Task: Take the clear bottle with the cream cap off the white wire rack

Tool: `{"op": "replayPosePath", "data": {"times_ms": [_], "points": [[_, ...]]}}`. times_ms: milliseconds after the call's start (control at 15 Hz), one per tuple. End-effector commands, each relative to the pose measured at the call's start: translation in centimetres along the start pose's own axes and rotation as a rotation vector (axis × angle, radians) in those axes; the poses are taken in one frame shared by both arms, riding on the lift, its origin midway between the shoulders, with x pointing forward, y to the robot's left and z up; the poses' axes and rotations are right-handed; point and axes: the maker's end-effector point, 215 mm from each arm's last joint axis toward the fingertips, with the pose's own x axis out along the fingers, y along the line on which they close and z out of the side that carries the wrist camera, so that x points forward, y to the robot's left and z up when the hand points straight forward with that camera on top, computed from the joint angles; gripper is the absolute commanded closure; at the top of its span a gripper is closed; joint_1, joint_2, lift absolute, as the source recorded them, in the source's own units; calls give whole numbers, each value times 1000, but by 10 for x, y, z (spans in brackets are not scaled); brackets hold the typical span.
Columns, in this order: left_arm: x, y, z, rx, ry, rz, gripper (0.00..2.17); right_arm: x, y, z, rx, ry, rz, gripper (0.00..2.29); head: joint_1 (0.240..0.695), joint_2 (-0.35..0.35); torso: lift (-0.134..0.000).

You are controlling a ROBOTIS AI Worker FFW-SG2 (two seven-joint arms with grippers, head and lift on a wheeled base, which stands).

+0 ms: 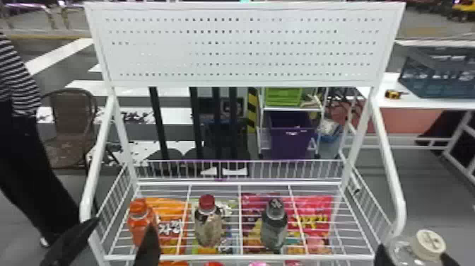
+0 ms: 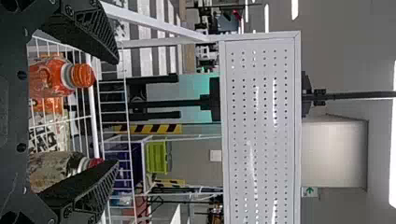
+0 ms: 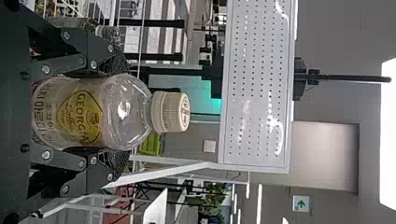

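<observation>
One clear bottle (image 3: 128, 112) is being gripped upright by the right gripper (image 3: 116, 113), left gripper (image 2: 114, 112) being held open; any leftward swing is being threatened by the rack's rail (image 1: 390, 159)!

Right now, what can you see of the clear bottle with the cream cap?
The clear bottle looks like plastic, with rounded shoulders, a yellow label and its ridged cream cap on. My right hand holds it roughly upright, fingers against both sides, off the white wire rack, near its front right corner.
</observation>
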Motion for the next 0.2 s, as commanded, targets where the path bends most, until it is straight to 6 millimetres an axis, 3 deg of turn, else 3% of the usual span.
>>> {"op": "replayPosePath", "data": {"times_ms": [0,133], "points": [[0,0,1,0,-2,1,137,0,0,0,1,0,-1,1501,499,0,0],[0,0,2,-1,-4,2,137,0,-1,1,9,-2,-2,1501,499,0,0]]}}
